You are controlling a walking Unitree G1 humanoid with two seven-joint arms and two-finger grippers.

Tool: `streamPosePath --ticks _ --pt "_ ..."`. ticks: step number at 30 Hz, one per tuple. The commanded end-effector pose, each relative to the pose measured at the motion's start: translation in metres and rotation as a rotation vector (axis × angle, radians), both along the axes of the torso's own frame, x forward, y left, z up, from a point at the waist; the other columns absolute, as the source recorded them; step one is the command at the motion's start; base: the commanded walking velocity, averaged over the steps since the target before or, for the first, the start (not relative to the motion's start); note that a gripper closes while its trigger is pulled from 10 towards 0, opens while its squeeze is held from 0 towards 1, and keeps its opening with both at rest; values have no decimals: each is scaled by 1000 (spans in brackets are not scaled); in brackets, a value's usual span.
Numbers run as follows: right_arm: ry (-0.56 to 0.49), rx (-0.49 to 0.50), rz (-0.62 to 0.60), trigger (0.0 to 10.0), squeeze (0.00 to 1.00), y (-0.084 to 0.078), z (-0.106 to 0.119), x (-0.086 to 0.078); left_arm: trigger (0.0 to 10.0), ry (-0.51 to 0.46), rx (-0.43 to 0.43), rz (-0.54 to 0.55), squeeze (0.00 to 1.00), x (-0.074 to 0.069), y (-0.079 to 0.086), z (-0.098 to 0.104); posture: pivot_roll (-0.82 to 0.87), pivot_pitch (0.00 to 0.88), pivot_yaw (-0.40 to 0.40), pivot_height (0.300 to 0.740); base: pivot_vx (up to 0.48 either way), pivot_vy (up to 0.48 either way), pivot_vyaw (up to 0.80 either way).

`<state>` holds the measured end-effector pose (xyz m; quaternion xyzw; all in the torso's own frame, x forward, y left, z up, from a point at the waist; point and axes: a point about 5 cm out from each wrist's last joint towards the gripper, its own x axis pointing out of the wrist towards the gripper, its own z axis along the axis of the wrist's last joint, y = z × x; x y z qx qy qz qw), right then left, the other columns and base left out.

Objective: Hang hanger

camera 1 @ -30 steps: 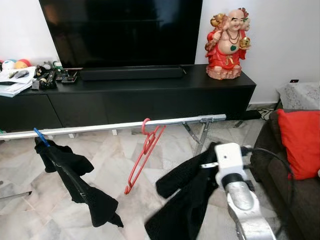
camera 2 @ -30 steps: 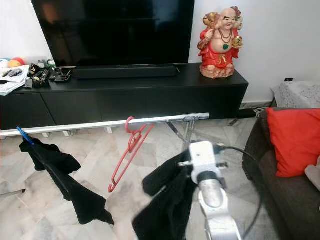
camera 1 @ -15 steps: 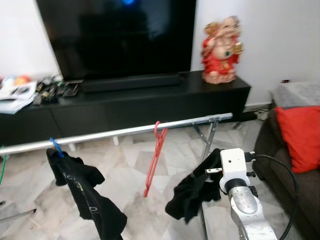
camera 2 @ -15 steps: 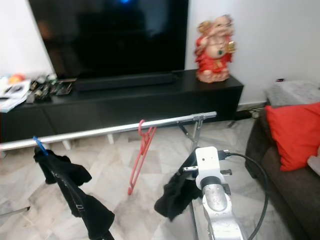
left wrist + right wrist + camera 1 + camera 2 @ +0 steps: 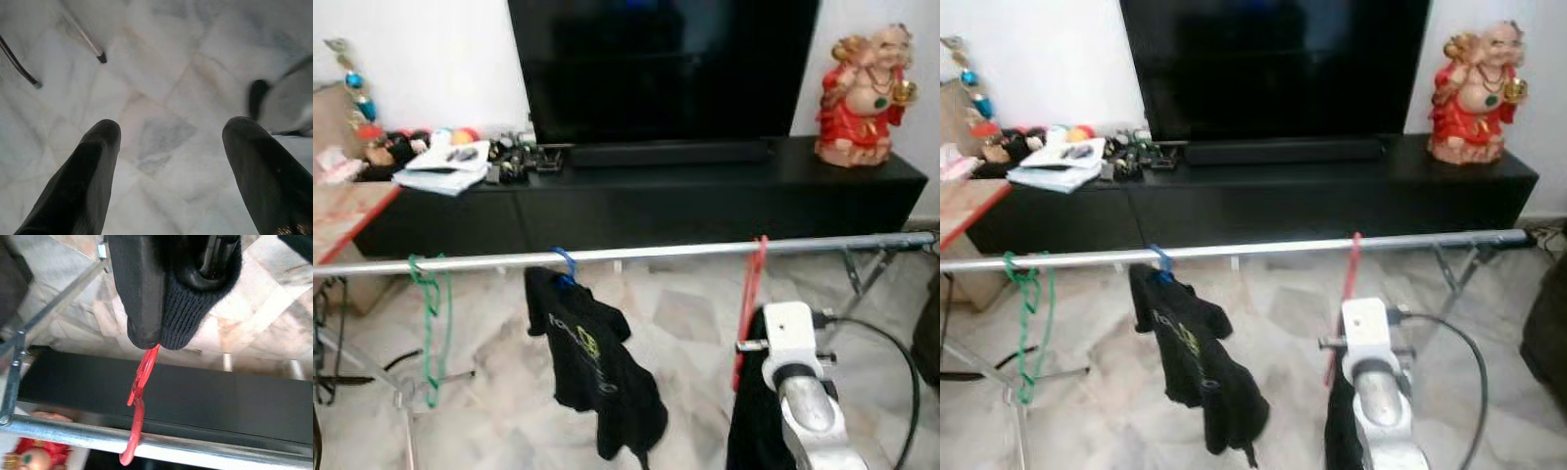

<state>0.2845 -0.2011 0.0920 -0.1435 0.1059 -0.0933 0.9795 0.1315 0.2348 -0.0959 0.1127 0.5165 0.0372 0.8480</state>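
A silver rail (image 5: pixel 636 255) runs across in front of me. On it hang a green hanger (image 5: pixel 433 323), a blue hanger (image 5: pixel 565 264) carrying a black T-shirt (image 5: pixel 592 362), and a bare red hanger (image 5: pixel 751 294). My right arm (image 5: pixel 793 362) reaches up just below the rail, beside the red hanger. In the right wrist view my right gripper (image 5: pixel 166 328) is shut on a black knit garment (image 5: pixel 195 308), with the red hanger's hook (image 5: pixel 139 406) over the rail (image 5: pixel 220 450) just beyond it. The garment (image 5: pixel 754 421) hangs under the wrist. My left gripper (image 5: pixel 171 132) stands open over the marble floor.
Behind the rail stand a black TV console (image 5: pixel 705 196), a dark TV (image 5: pixel 666 69) and a red statue (image 5: pixel 867 98). Papers and small items (image 5: pixel 450 162) clutter the console's left end. The rack's legs (image 5: pixel 372 372) stand at lower left. A black cable (image 5: pixel 891 343) loops off my right wrist.
The camera has swung left, bringing the green hanger and the rack's left end into view. My right arm now holds the black garment close beside the red hanger, and the garment hangs straight down.
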Motion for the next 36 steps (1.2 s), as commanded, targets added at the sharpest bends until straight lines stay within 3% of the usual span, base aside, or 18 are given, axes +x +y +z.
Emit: streamPosePath --ticks 1,9,12,17,30,32,36 --pt "-14 5 -33 10000 0 -2 0 1 10000 -11 10 3 0 3 5 3 30 0 45 740 0 465 0" --pt "35 45 -157 10000 0 -22 -26 -12 10000 -19 15 -17 0 6 5 3 31 0 51 740 0 162 0" --pt "127 80 -198 10000 0 -26 -52 -19 10000 -40 11 0 0 7 4 4 54 0 42 740 0 0 0" --pt "290 127 -175 10000 0 -16 -94 -30 10000 -102 -4 34 0 12 1 6 94 0 24 740 0 0 0" --pt "446 181 -147 10000 0 -4 -132 -43 10000 -272 -50 82 0 35 -2 18 126 0 21 740 0 0 0" --pt "481 201 -157 10000 0 -6 -140 -52 10000 -467 -44 55 0 79 10 49 133 0 15 740 0 0 0" --pt "530 195 -176 10000 0 -10 -148 -62 10000 -599 -54 48 0 99 11 69 150 0 -1 740 0 0 0"
